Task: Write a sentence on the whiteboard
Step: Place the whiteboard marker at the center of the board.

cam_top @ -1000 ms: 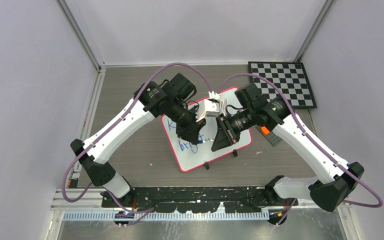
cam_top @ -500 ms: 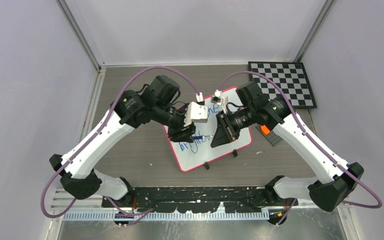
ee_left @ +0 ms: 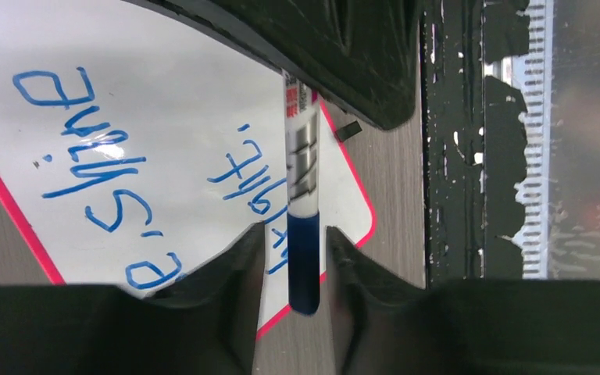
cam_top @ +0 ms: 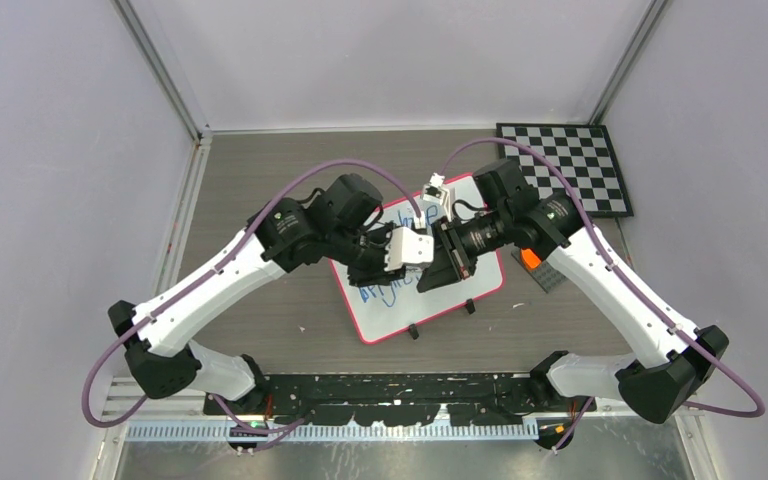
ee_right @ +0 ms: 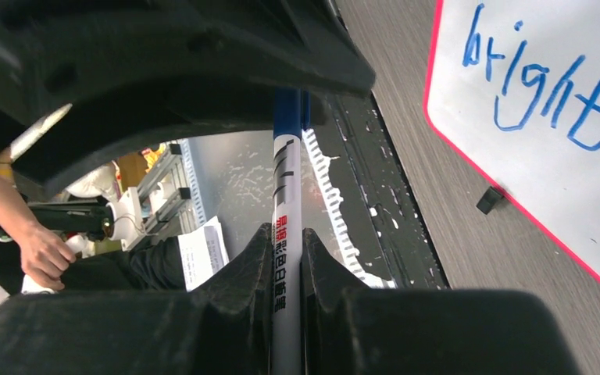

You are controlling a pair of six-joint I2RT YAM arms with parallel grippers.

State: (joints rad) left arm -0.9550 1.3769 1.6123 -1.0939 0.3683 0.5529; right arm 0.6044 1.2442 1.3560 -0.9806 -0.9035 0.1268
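Two arms meet over one whiteboard [cam_top: 385, 322] at the centre of the top view. The sentence [ee_left: 125, 164] runs across it in two blue lines, the second reading "bright." One marker [ee_left: 303, 176] spans both grippers. The right gripper [ee_right: 287, 233] pinches its white barrel. The left gripper [ee_left: 293, 234] stands parted around the blue cap [ee_left: 303, 269], with a gap on each side. Two black clips [cam_top: 413, 331] sit on the board's lower edge. One checkerboard [cam_top: 565, 165] lies at upper right.
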